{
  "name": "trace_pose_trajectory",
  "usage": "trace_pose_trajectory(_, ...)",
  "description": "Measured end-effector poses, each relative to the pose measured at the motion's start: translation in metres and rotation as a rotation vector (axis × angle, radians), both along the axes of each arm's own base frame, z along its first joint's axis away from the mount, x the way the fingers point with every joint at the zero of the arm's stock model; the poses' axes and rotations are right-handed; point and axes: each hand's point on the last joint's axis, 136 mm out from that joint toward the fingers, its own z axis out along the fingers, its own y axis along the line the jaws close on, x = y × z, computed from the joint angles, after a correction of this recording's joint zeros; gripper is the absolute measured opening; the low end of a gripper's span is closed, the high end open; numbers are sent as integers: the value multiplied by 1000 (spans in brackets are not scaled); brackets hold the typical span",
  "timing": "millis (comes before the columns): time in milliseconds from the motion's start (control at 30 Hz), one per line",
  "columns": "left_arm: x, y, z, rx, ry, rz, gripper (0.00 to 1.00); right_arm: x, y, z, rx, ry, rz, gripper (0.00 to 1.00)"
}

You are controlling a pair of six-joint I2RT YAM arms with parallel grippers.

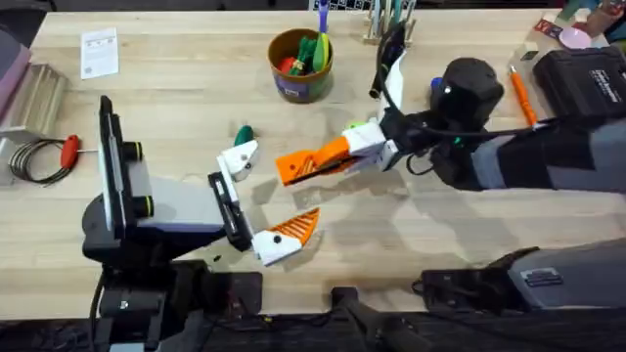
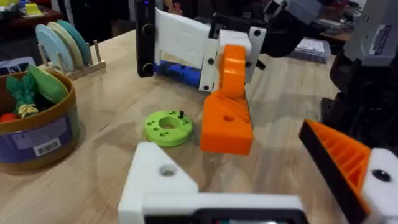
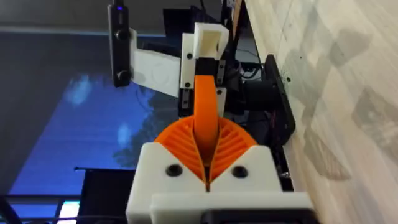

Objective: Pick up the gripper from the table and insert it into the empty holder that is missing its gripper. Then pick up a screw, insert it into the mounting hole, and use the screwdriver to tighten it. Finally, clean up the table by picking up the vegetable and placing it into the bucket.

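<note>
Right gripper point(image 1: 313, 164) clamped on the orange gripper point(image 1: 305, 164), long axis pointing at the empty holder point(image 1: 238, 156) just beside its tip on the open left gripper point(image 1: 256, 200).

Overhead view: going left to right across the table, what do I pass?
Red-handled tool → white paper card → vegetable → bucket → right gripper holding the orange gripper part → slim orange-handled tool.

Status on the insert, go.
Left gripper open, right gripper shut on the gripper. Gripper short of holder, not inserted. Vegetable beside holder.
</note>
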Motion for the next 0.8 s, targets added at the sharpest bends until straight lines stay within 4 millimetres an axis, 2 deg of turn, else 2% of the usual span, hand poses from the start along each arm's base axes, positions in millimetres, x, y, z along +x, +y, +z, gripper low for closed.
trace_pose_trajectory(400,0,0,0,0,0,0,986,10,25,1,3,-13,67,8)
trace_pose_trajectory(567,0,0,0,0,0,0,986,9,30,3,5,-19,80,8)
trace_pose_trajectory(800,0,0,0,0,0,0,985,11,31,-9,-41,59,61,8)
